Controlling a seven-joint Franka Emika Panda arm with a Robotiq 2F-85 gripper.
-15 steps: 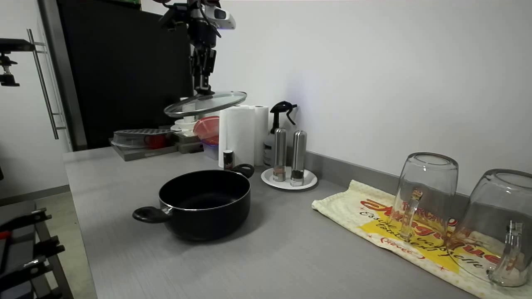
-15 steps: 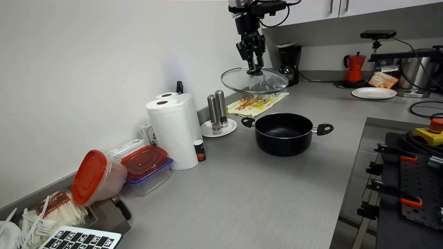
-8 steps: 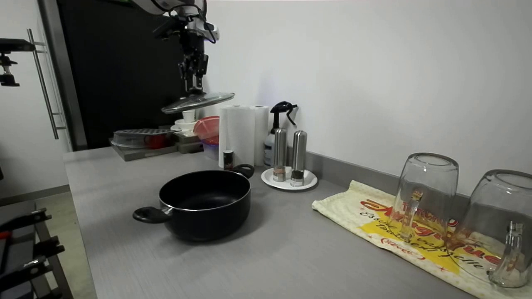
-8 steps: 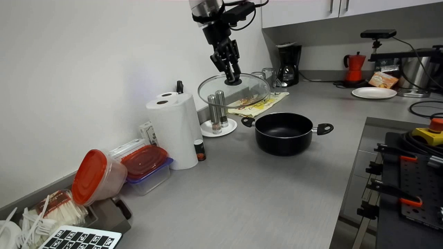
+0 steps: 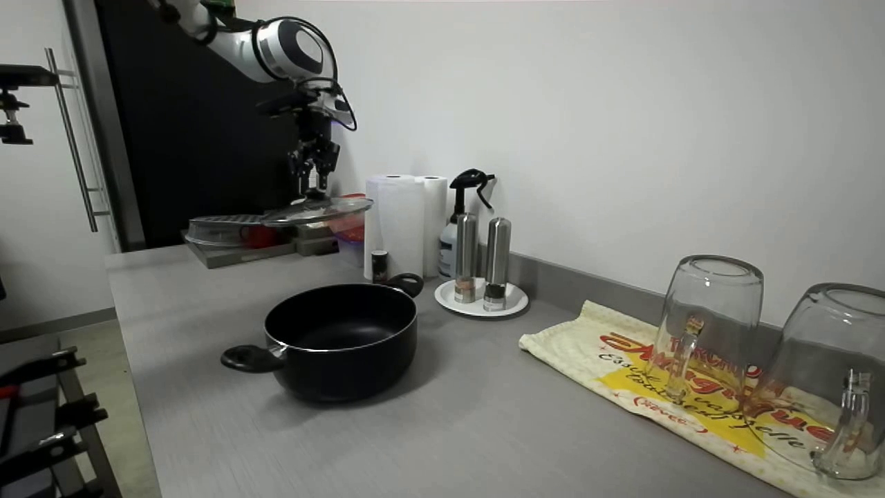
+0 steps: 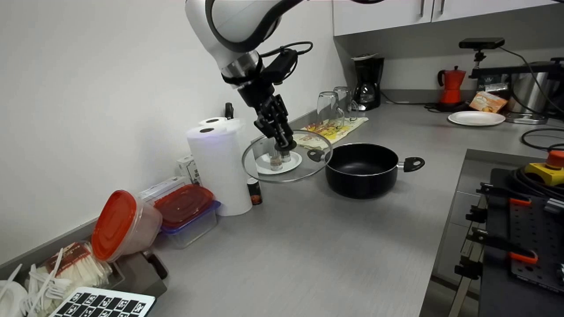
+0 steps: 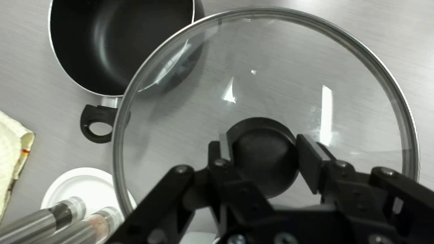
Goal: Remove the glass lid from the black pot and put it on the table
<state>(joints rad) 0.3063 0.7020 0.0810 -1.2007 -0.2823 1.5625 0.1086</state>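
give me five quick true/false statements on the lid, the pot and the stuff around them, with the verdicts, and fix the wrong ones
1. The jaws are closed on the knob of the glass lid. True.
2. The black pot stands uncovered on the table. True.
3. The glass lid rests on the table beside the black pot. False: the jaws hold it in the air.
4. Two glass mugs stand on a patterned cloth. True.
5. The silvery grinders stand on that patterned cloth too. False: they stand on a white plate.
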